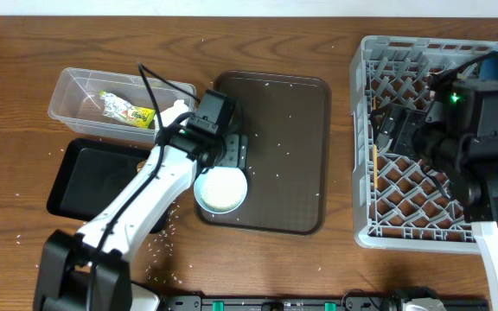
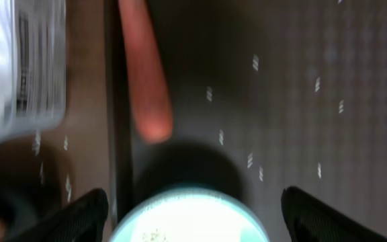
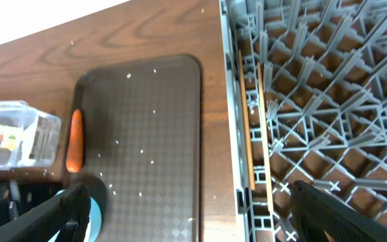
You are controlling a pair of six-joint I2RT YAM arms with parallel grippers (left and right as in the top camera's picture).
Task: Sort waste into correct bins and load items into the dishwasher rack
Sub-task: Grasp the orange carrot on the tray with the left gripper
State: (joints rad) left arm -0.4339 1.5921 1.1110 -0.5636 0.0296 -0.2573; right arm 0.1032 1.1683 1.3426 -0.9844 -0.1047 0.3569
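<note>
Table point(image 1: 24, 52), overhead reading:
- Far left: tub point(image 1: 67, 95), holding a wrapper point(image 1: 128, 111)
- Just in front of the tub: shallow tray point(image 1: 93, 181)
- Centre, right of both: serving tray point(image 1: 284, 164)
- On the serving tray, just inside its left rim, beside the tub's right end: carrot point(image 3: 75, 140), lying lengthwise along the rim
- On the serving tray's front left corner, in front of the carrot: cup point(image 2: 187, 196), rice point(image 1: 223, 188) in it
- Loose grains: scattered over the serving tray and on the table in front of the shallow tray
- Right side: rack point(image 1: 363, 155), apart from the serving tray
- In the rack: chopsticks point(image 3: 252, 134) along its left wall; plate point(image 1: 495, 65) at the far right corner
</note>
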